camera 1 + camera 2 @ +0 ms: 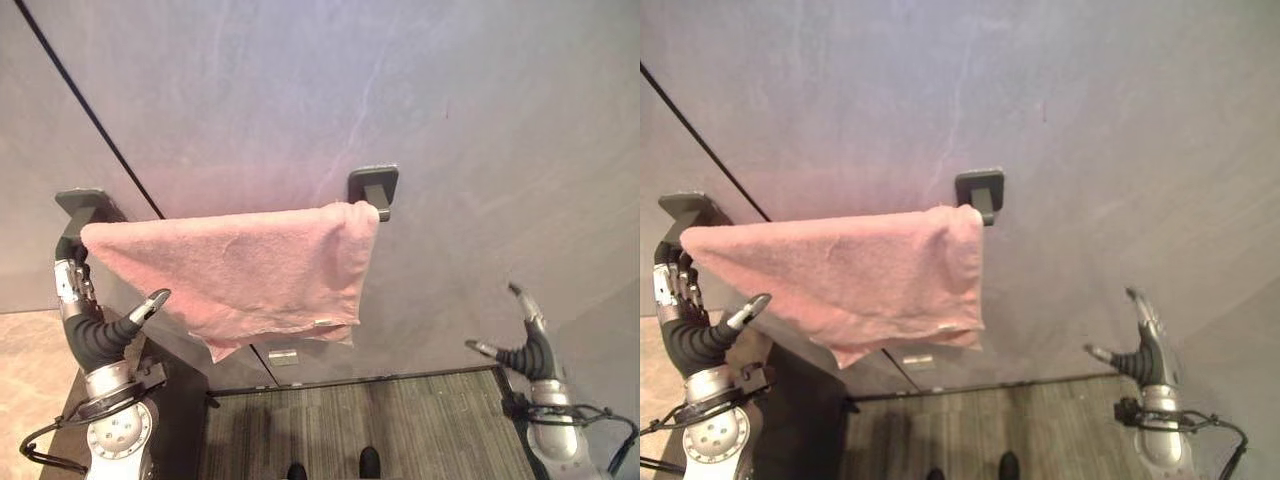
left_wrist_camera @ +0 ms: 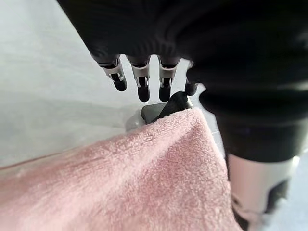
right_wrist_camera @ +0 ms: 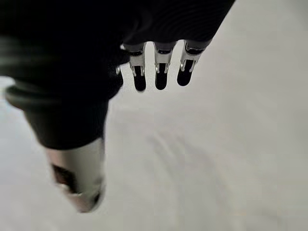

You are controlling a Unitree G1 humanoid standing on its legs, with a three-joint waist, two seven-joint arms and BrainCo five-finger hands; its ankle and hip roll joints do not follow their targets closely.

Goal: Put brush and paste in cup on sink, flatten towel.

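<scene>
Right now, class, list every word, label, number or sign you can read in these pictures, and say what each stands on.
No text can be read here.
Pink towel: a small pale tag at its lower hem, too small to read.
Wall: a small pale plate low down under the towel, too small to tell if it bears print.
Left hand, right hand: no marks seen.

A bathroom-like corner: pink towel (image 1: 240,275) over a wall-mounted rail, grey wall (image 1: 480,120), slatted floor mat (image 1: 370,425)
</scene>
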